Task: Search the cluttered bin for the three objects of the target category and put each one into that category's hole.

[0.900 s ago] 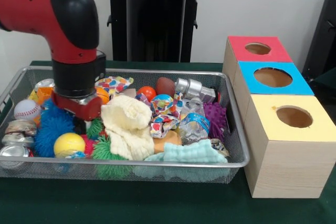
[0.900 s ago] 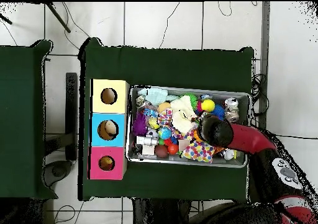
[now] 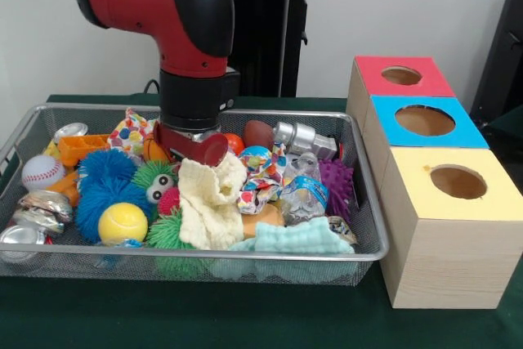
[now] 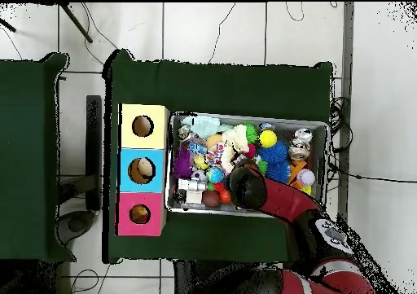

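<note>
The wire mesh bin [image 3: 245, 257] lies on the green table, full of clutter; it also shows in the overhead view [image 4: 319, 126]. My gripper [image 3: 193, 151] is low in the bin's middle rear, under the red and black arm [image 4: 247, 186], which hides it from above. A cream knitted cloth [image 3: 211, 202] lies bunched right below and in front of it. An orange-brown soft thing [image 3: 263, 217] peeks out between the cream cloth and a mint cloth. No pale yellow plush toy can be made out. The red-topped hole [image 3: 401, 75] is in the farthest box on the right [image 4: 139, 214].
The blue-topped hole [image 3: 424, 120] and the yellow-topped hole [image 3: 458, 181] are nearer. In the bin lie a baseball [image 3: 41, 171], a blue spiky ball [image 3: 102, 184], a yellow ball [image 3: 122, 222], a purple spiky ball [image 3: 336, 181], crushed cans [image 3: 24, 217] and a mint cloth [image 3: 301, 239].
In the front view the arm has swung right, from the bin's left part to its middle. The cream cloth is now narrower and bunched. The blue spiky ball is uncovered.
</note>
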`<action>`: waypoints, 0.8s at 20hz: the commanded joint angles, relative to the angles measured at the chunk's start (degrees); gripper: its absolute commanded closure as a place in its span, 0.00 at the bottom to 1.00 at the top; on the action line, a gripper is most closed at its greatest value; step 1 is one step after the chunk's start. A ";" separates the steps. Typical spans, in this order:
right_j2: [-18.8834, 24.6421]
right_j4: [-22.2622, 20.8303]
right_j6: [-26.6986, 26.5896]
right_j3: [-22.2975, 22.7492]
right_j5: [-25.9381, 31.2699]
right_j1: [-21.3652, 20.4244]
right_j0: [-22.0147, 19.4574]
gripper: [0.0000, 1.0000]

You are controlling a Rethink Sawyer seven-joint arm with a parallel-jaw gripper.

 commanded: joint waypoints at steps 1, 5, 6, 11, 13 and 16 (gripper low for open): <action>6.66 5.75 13.62 14.90 6.13 3.45 1.05 1.00; 7.33 8.01 12.31 15.82 7.56 2.84 0.45 1.00; 7.23 8.52 12.20 16.10 7.53 2.63 0.65 1.00; 6.95 10.77 11.87 17.06 7.24 2.05 1.36 1.00; 6.64 11.51 11.93 17.69 6.63 1.64 1.91 1.00; 6.37 12.48 12.20 18.43 5.43 1.58 2.46 1.00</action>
